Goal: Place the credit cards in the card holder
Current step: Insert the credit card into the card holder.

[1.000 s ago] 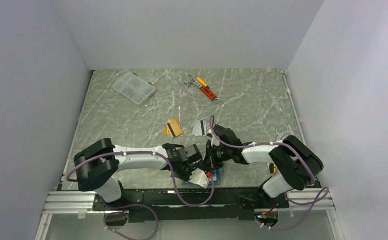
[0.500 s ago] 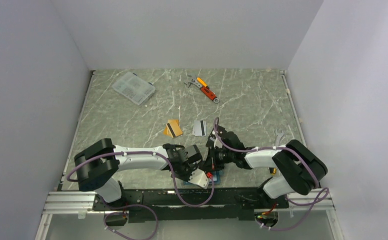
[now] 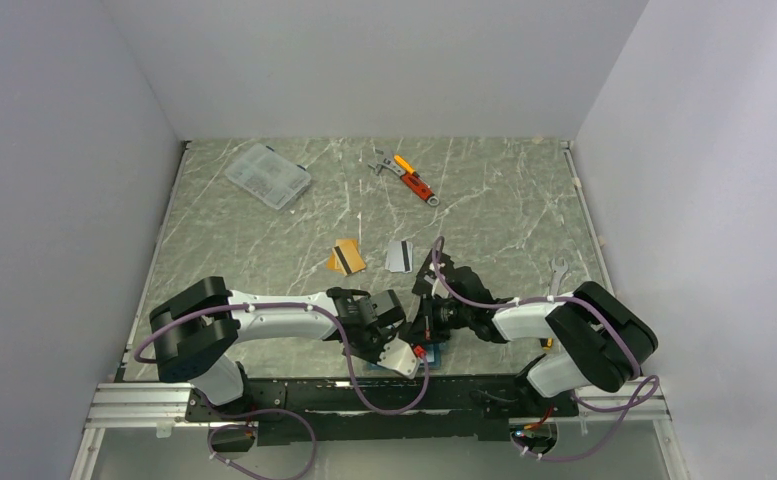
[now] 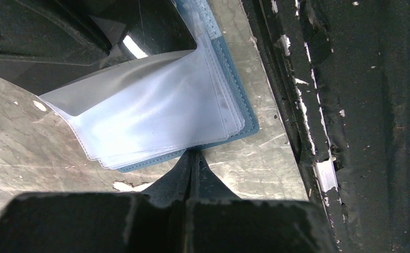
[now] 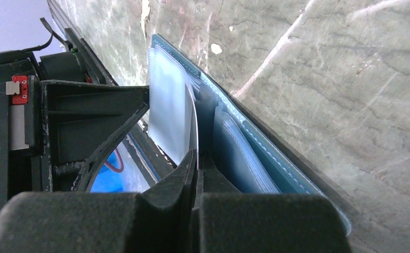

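**Holder held open, no card in yet**

At the table's near edge, your left pincer (image 4: 192,158) is closed at the teal rim of the card holder (image 4: 245,118), seemingly nipping it. Your right pincer (image 5: 196,158) is closed on a clear sleeve (image 5: 171,105), lifting it upright. The sleeves look empty. Farther out, well apart from the holder, the orange-gold card (image 3: 345,258) and the silver-grey card (image 3: 398,254) lie on the table (image 3: 504,200), so both are left to fetch. No writing is legible anywhere.
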